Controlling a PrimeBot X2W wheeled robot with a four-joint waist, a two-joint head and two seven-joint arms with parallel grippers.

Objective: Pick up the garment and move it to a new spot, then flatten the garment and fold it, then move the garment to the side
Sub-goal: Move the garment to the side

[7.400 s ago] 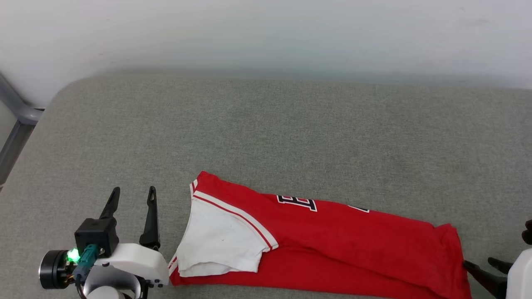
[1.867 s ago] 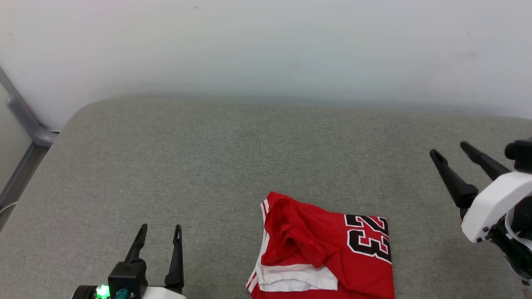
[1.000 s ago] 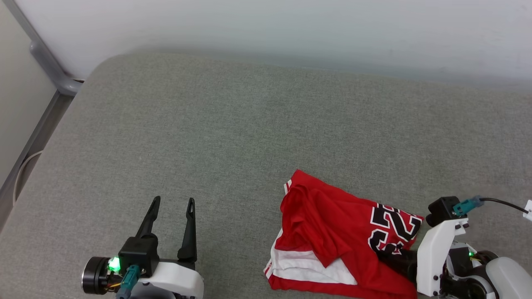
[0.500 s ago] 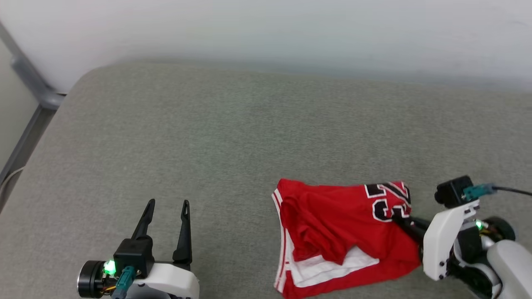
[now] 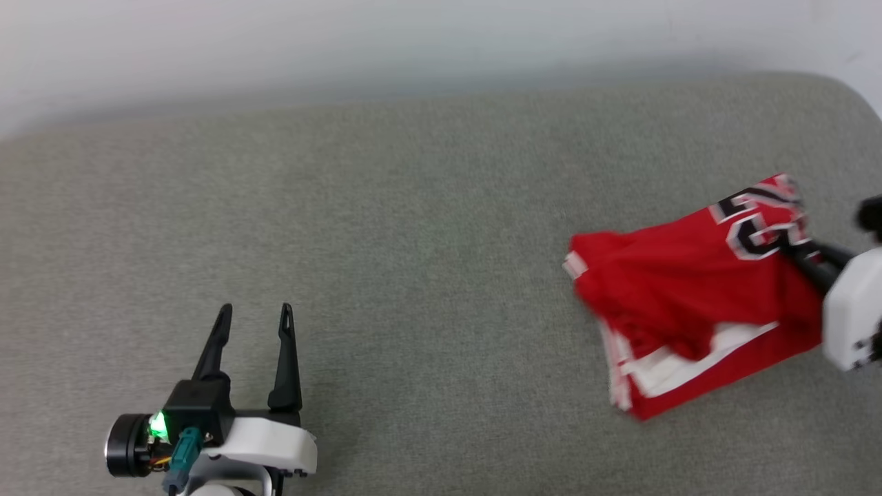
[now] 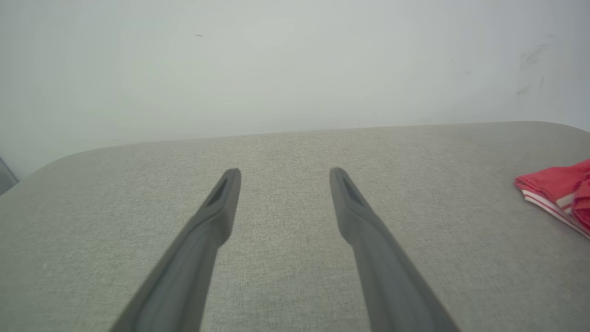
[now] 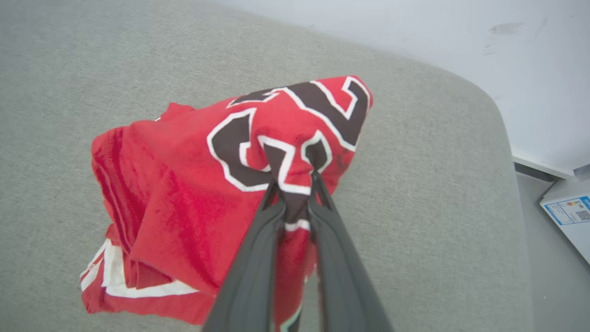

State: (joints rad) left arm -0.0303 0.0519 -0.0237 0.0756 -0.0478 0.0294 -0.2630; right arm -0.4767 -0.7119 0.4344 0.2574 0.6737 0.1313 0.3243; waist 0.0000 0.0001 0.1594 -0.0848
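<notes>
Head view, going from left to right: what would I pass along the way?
Left gripper, fingers apart → bare stretch of the grey padded surface → folded red garment with black-and-white numbers → right gripper at the right edge, pinched shut on the garment's right end.

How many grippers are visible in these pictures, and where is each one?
2. The left gripper is at the lower left of the head view, open over the grey cushion. The right gripper is at the right edge, shut on the red shirt.
</notes>
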